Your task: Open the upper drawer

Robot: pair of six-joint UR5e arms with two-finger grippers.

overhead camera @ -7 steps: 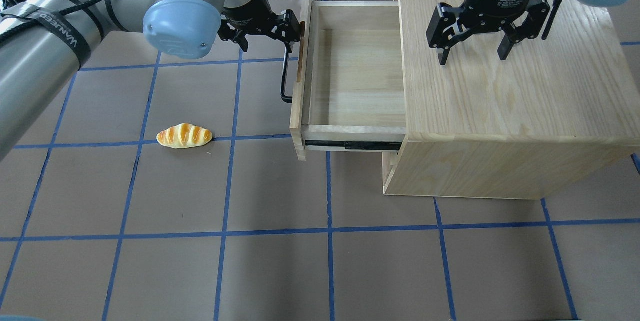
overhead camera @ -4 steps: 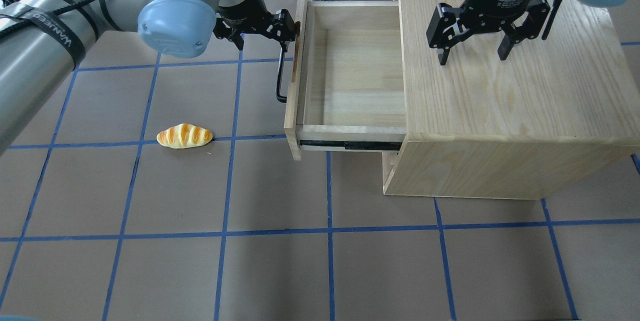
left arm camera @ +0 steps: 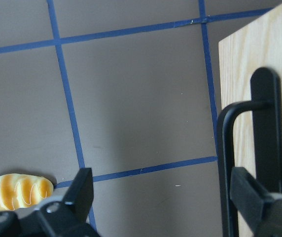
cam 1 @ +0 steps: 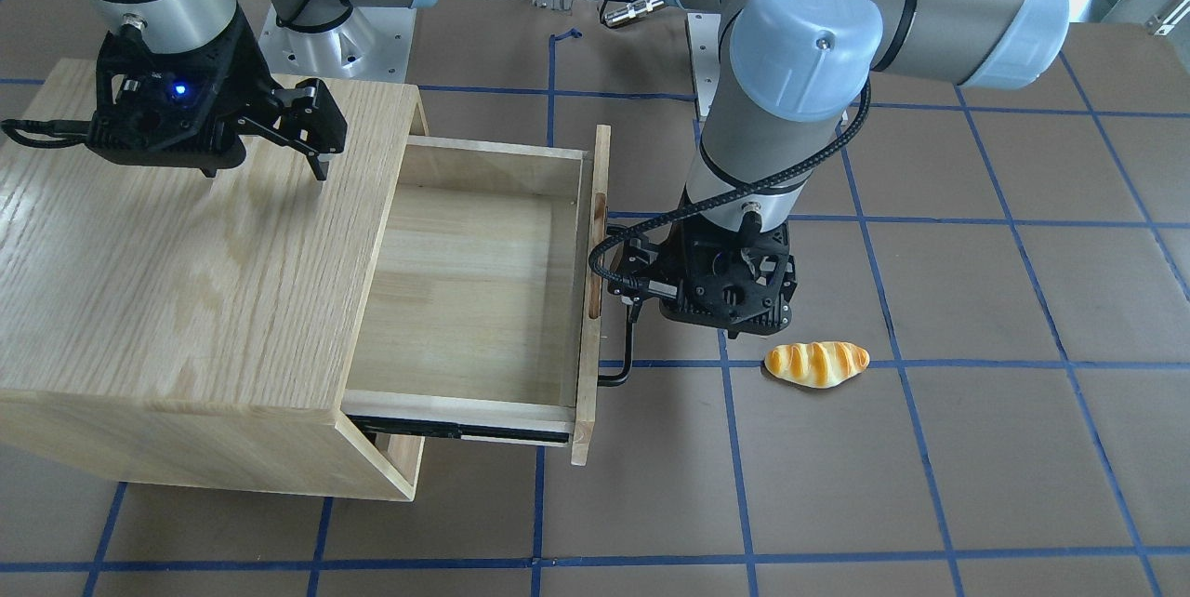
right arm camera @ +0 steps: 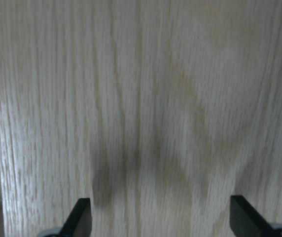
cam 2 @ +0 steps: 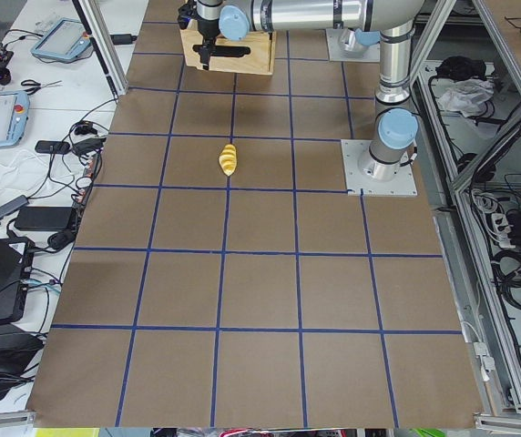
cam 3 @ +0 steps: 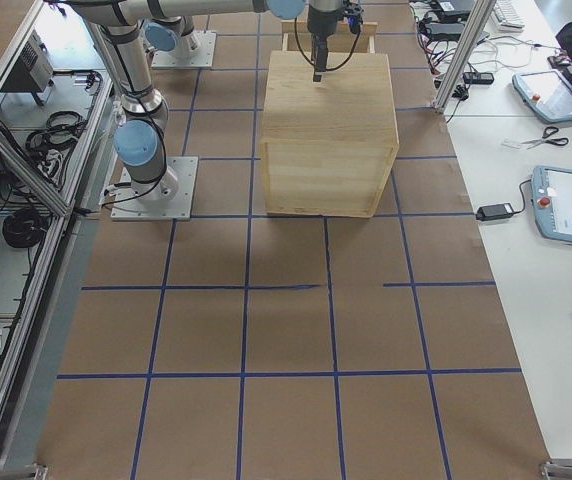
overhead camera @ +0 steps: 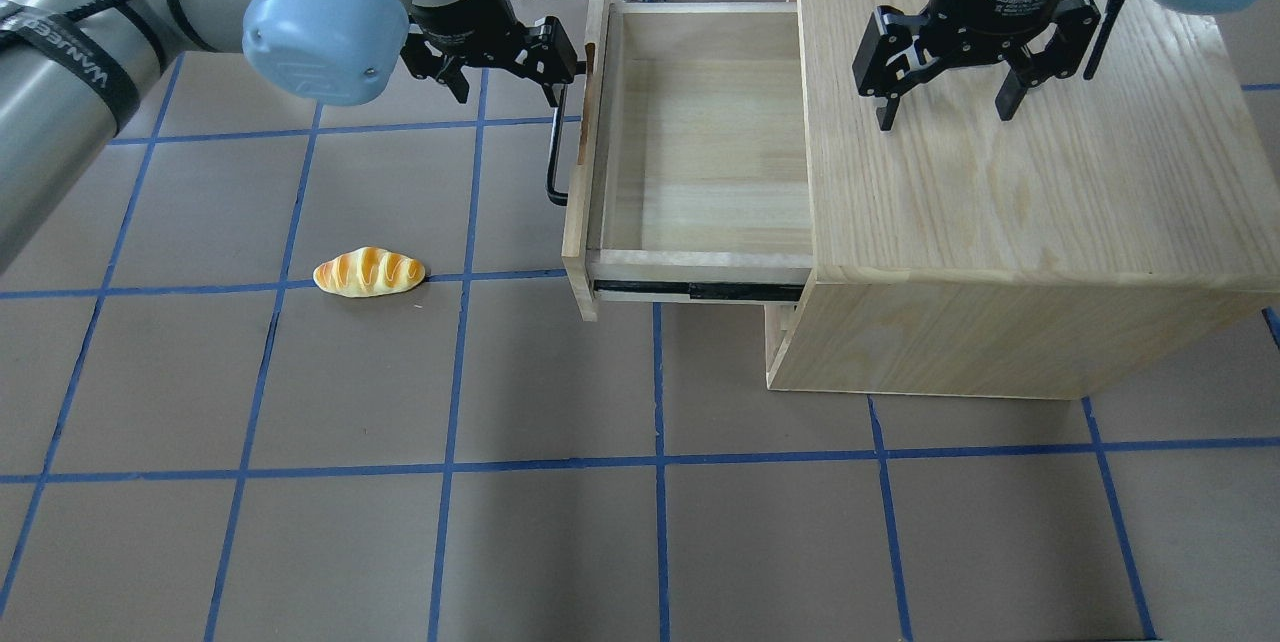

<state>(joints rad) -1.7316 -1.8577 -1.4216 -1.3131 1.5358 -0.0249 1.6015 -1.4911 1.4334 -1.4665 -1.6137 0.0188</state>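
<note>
One more little slide: the upper drawer (overhead camera: 700,152) is sticking farther out of the cabinet (overhead camera: 1050,202) than a moment ago, so it is looking almost fully open. The left gripper (overhead camera: 507,87) is pulling with its fingers spread wide, one of them hooking behind the black handle (overhead camera: 553,157). The right gripper (overhead camera: 945,112) is hanging wide open over the cabinet top. A bread roll (overhead camera: 369,272) is lying well apart, not getting in the drawer's way.

Upper drawer (overhead camera: 700,152): drawn further out of cabinet (overhead camera: 1020,172). Left end effector (overhead camera: 506,98): shifted the same way, farther from cabinet.
</note>
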